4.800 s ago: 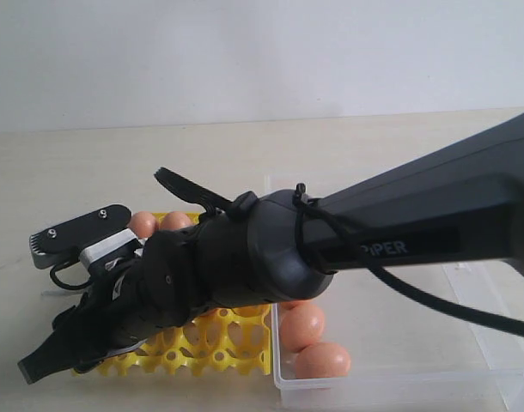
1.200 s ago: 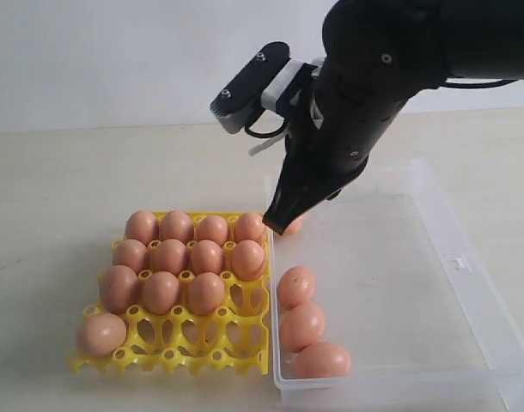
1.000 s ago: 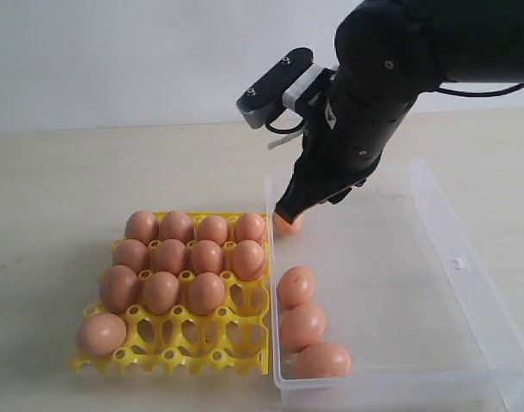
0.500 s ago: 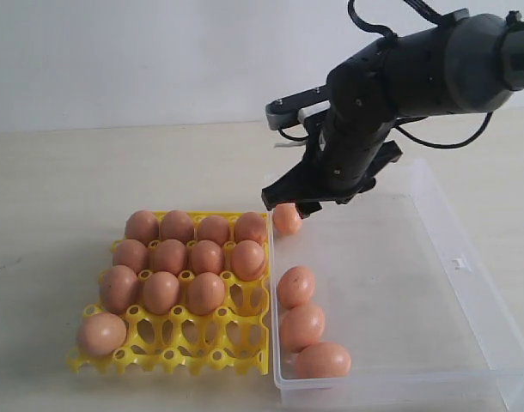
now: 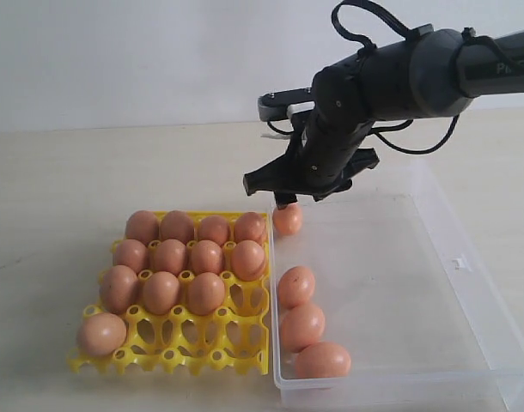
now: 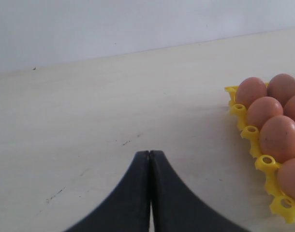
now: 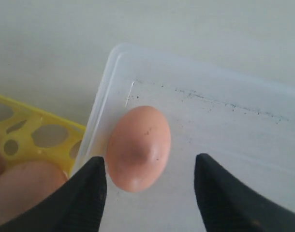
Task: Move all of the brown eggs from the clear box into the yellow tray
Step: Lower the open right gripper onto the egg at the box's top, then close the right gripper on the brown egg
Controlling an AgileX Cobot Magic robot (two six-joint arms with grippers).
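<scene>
Eggs (image 5: 206, 257) are split: twelve in the yellow tray (image 5: 245, 343) at lower left, four in the clear box (image 5: 468, 283). The right gripper (image 7: 150, 163) is spread wide, empty, over the box's top-left egg (image 5: 288, 219); the left gripper (image 6: 150, 159) is closed, empty.

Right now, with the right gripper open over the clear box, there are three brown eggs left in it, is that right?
Not three: four. The exterior view shows one egg in the far corner of the clear box under the open right gripper, and three more eggs in a row along the wall beside the yellow tray.
</scene>
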